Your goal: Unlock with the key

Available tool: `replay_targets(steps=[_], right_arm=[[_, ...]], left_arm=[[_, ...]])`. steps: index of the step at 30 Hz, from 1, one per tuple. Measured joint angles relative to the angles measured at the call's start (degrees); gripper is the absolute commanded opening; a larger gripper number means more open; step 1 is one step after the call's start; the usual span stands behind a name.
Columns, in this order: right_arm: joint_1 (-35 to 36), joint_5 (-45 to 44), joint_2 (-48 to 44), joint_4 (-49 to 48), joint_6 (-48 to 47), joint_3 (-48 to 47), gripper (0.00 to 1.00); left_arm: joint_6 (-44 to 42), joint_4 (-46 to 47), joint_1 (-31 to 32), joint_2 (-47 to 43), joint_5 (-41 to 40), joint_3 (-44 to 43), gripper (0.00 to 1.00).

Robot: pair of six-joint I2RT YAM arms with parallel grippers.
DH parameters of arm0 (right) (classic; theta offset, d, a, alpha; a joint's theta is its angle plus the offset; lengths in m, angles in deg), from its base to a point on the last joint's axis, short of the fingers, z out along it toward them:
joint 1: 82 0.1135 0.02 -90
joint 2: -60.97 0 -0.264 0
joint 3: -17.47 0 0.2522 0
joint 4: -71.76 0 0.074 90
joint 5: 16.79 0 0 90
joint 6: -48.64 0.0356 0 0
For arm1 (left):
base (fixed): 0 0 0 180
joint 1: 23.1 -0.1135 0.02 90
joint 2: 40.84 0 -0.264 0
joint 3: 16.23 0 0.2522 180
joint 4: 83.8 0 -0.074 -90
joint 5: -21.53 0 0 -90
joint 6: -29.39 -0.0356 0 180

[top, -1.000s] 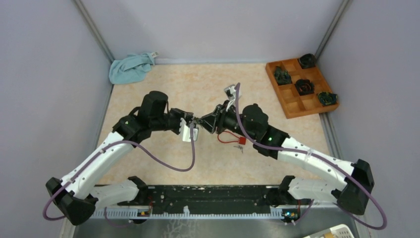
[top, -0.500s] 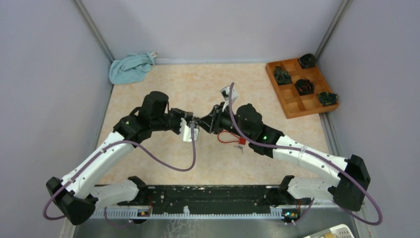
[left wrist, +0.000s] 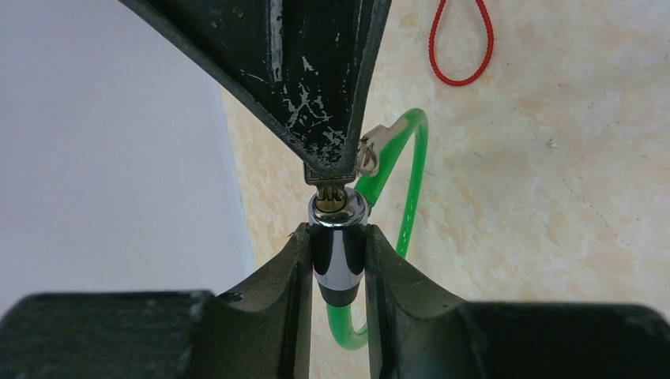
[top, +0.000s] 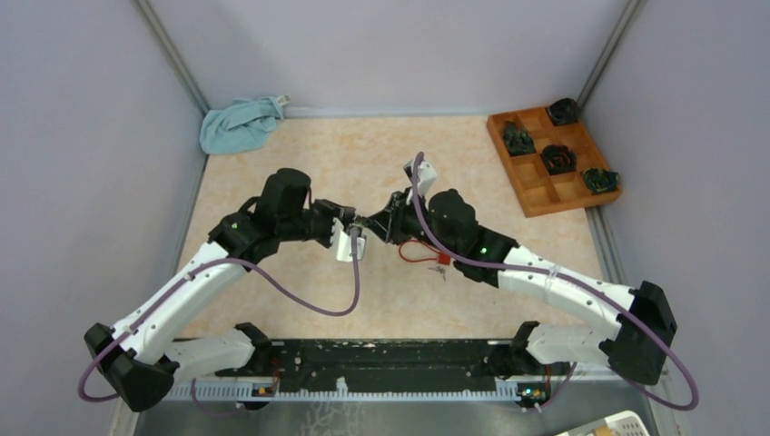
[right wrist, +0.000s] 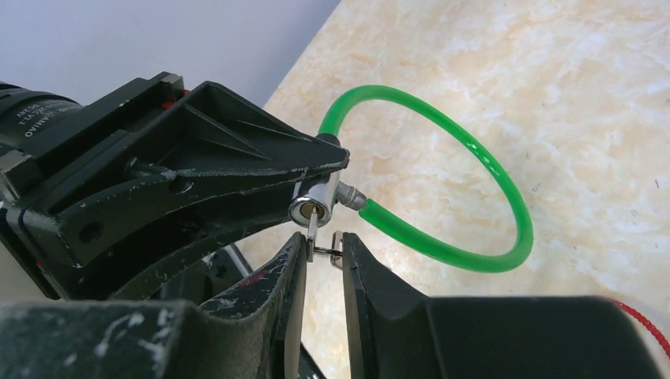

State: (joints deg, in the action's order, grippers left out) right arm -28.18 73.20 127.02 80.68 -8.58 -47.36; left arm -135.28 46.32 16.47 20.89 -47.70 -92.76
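Observation:
A green cable lock [right wrist: 474, 158] hangs above the table, and my left gripper [left wrist: 340, 264] is shut on its chrome lock cylinder [left wrist: 340, 253]. The keyhole faces my right gripper [right wrist: 322, 249]. That gripper is part open around the small metal key [right wrist: 314, 229], whose blade sits in the cylinder's keyhole [right wrist: 312, 207]; a ring piece lies between its fingers. In the top view the two grippers meet tip to tip at the table's middle, left gripper [top: 350, 221] and right gripper [top: 374, 221]. The green cable [left wrist: 411, 181] loops away to the right.
A red cord with a red tag [top: 442, 258] lies on the table just under the right wrist. A blue cloth [top: 241, 123] sits at the back left corner. A wooden compartment tray [top: 536, 195] with dark objects stands at the back right.
The right gripper's jaws have narrowed around the key, and its wrist and forearm have shifted slightly left. The left arm has stayed still with the lock.

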Motion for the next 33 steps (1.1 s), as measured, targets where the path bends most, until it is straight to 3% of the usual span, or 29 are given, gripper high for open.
replay_targets(steps=[8,11,17,25,27,33], right_arm=[[0.00,1.29,1.33,-0.33,2.47,-1.18,0.07],[0.00,1.27,1.75,-0.72,4.98,-1.18,0.07],[0.00,0.68,1.99,-0.70,8.74,-1.18,0.16],[-0.20,0.55,1.95,-1.27,11.23,-0.74,0.10],[-0.44,1.01,1.68,-2.51,11.45,0.11,0.00],[-1.51,1.79,-0.72,-4.66,12.85,3.37,0.00]], left_arm=[[-0.04,0.00,0.22,0.00,-0.26,0.02,0.00],[-0.24,0.20,0.20,-0.02,-0.72,0.26,0.00],[-1.14,1.16,0.31,-0.02,-1.20,0.74,0.00],[-1.70,1.84,0.57,-0.07,-1.62,0.94,0.00],[-1.70,1.79,0.59,-0.13,-1.68,0.94,0.00],[-1.99,1.92,1.16,-0.31,-1.55,0.96,0.00]])
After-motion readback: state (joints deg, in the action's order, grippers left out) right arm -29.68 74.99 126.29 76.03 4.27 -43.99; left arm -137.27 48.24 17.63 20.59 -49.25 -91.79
